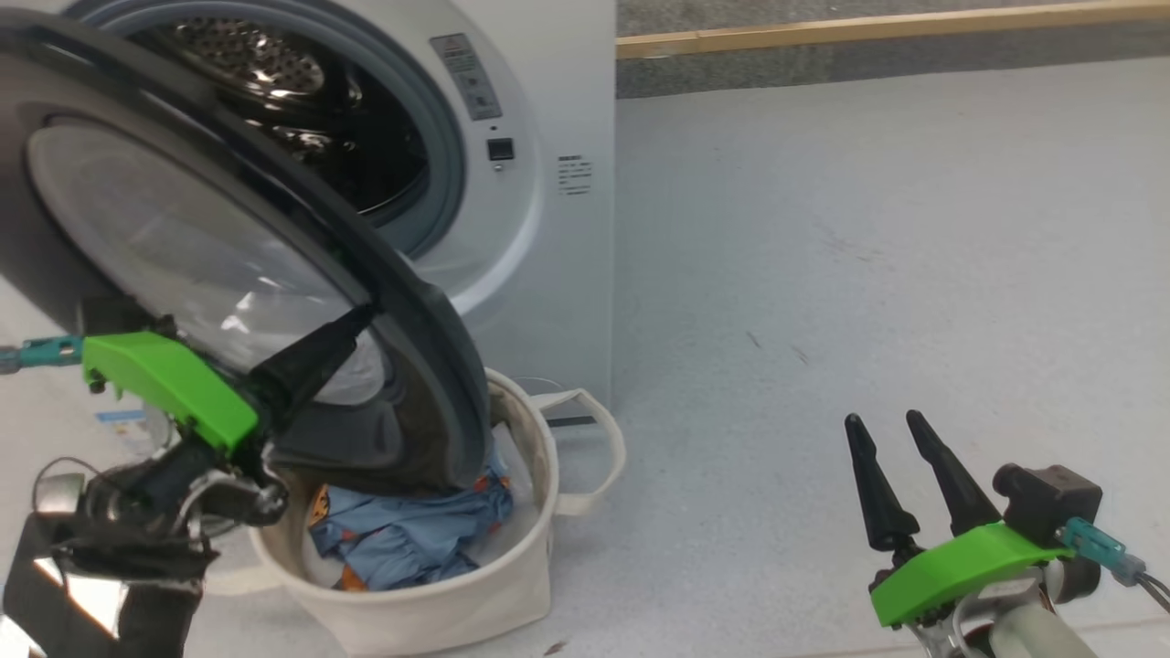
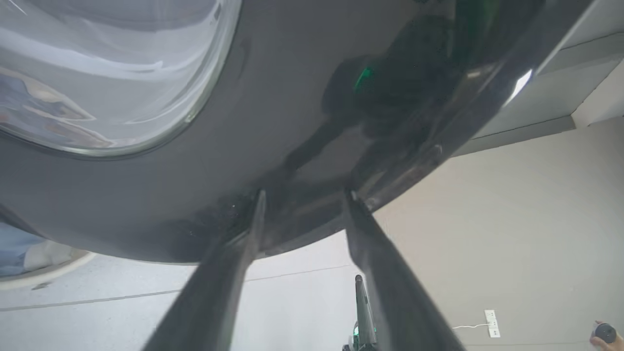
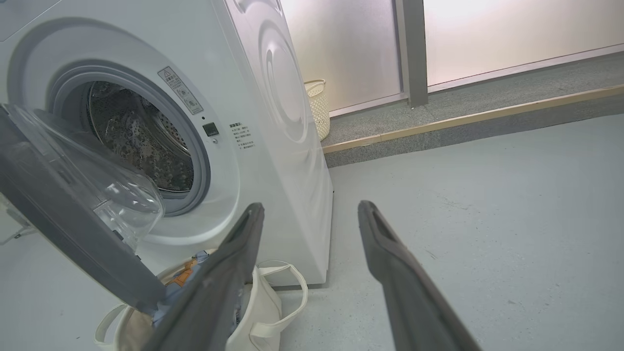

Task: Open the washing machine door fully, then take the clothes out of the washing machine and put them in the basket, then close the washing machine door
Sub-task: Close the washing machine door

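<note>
Likely closing: washing machine door (image 1: 420, 366) half-open over basket (image 1: 430, 612), clothes (image 1: 411, 539) inside. Stiff, slippery; push on black rim nr free edge. Left gripper (image 2: 304, 195) wide, tips on rim; right gripper (image 1: 884, 418) wide, empty.

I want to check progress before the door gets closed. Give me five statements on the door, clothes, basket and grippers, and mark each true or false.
1. The washing machine door stands open. True.
2. The clothes are inside the washing machine. False: they lie in the basket.
3. The right gripper grips a garment. False: its fingers stand apart above the floor, holding nothing.
4. The left gripper has its fingers spread, with the tips at the door's black rim. True.
5. The basket stands on the floor in front of the washing machine, below the door's lower edge. True.
</note>
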Tool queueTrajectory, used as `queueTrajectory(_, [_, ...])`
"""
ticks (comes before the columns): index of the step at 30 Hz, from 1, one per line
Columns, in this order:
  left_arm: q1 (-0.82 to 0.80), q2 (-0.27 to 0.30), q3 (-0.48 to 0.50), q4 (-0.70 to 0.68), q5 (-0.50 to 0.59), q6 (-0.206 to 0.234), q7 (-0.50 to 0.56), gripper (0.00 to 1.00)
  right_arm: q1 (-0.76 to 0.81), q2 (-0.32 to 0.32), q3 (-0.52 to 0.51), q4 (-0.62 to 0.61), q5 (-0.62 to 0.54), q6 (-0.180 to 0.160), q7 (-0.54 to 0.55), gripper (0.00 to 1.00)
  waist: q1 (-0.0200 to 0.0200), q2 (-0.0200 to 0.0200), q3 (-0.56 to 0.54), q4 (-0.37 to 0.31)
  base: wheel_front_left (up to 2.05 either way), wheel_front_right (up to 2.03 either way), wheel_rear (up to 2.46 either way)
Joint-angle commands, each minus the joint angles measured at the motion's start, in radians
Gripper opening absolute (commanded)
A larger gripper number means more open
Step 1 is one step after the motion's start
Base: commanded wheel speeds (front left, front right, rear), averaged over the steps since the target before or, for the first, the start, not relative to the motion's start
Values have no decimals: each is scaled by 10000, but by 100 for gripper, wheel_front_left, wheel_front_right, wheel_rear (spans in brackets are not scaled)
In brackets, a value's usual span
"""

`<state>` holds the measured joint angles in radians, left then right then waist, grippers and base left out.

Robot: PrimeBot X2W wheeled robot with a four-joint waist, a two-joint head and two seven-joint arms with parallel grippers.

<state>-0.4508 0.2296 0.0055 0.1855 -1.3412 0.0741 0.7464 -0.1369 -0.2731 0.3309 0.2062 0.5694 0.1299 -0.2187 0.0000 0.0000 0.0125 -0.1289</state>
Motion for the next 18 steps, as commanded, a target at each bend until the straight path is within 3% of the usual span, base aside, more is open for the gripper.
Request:
queueTrajectory(1, [-219,503,249,-450,219,-234,17,100,-295,-203,84,-299,3,8,-142,100,0,0,-42,204,0,0,0])
queueTrajectory(8, [813,1237,-294,-1106,1896,-1496,-954,100,-175,-358,-49,-424,-35,8,-127,100,0,0,-108,908,0,0,0])
queueTrajectory(12, [1139,1497,-218,-1567,3222,-1919,-2895,100,-162,-394,-125,-525,-74,8,-85,100,0,0,-102,1206,0,0,0])
queueTrajectory(18, [1644,1966,-869,-1379,5649,-2033,-5907,100,-146,-478,-199,-644,-127,8,13,100,0,0,-119,1490,0,0,0])
